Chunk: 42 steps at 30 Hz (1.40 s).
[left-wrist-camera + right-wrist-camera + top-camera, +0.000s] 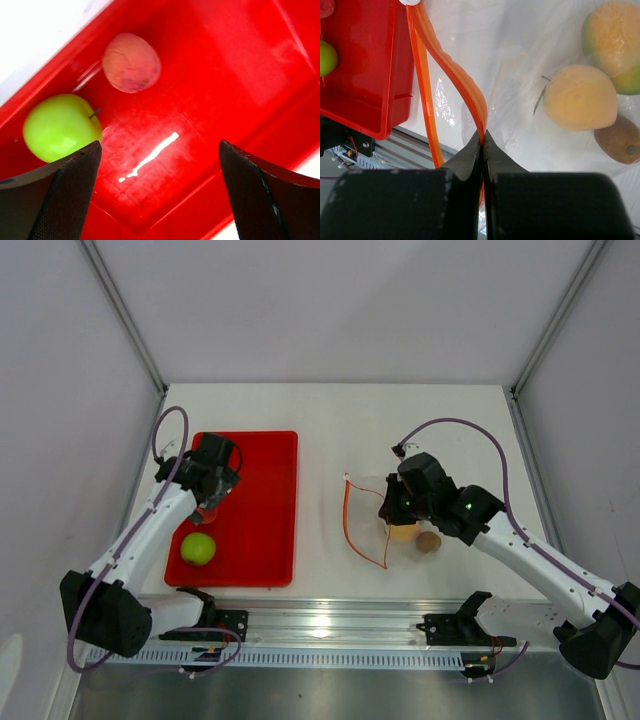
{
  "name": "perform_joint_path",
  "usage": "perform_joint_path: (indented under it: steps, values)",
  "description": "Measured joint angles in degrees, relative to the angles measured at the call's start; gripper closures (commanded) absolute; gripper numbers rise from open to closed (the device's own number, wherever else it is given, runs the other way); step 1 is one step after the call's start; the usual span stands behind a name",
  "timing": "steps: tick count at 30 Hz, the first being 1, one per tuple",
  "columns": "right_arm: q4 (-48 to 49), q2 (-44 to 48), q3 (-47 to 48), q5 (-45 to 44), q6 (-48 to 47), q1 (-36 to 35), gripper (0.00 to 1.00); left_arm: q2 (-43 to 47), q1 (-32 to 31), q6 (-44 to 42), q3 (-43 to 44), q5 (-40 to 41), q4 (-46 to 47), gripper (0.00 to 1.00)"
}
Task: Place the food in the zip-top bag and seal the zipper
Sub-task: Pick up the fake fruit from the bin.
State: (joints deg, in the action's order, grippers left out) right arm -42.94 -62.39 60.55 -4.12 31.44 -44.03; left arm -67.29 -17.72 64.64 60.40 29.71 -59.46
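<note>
A: Left gripper (159,160)?
B: Wide open, empty, over glossy red tray (240,75); smooth green apple (60,127) at its nine o'clock.
A: Right gripper (482,137)?
B: Pinched tight on thin orange-red zipper (456,75) of the floppy clear bag (520,30).

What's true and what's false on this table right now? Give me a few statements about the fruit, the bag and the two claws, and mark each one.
1. The round green toy apple lies in the red rectangular plastic tray. True.
2. The left claw is shut on the peach-pink toy fruit. False: it stands open above the tray and holds nothing; that fruit lies on the tray floor.
3. The right claw is shut on the orange-red zipper strip of the clear floppy plastic bag. True.
4. The small brown toy fruit lies in the tray beside the apple. False: it lies at the bag, next to two yellow-orange fruits, apart from the tray.
</note>
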Motion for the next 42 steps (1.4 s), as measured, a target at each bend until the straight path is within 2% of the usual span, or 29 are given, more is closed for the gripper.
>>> perform_joint_path:
  steps: [9, 17, 30, 42]
  values:
    - [-0.6, 0.7, 0.0, -1.2, -0.3, 0.0, 1.0, -9.2, 7.6, 4.2, 2.3, -0.5, -4.2, 0.01]
    - [-0.9, 0.8, 0.0, -1.3, -0.4, 0.3, 1.0, -10.5, 9.4, 6.2, 0.8, -0.4, -1.6, 0.01]
    - [-0.9, 0.8, -0.7, -1.2, -1.1, 1.1, 1.0, -19.8, 11.2, 7.4, 0.7, -1.6, 2.4, 0.01]
    - [-0.9, 0.7, -1.9, -0.9, -1.5, 1.8, 1.0, -24.5, 14.1, 7.3, 0.2, -1.9, 4.9, 0.01]
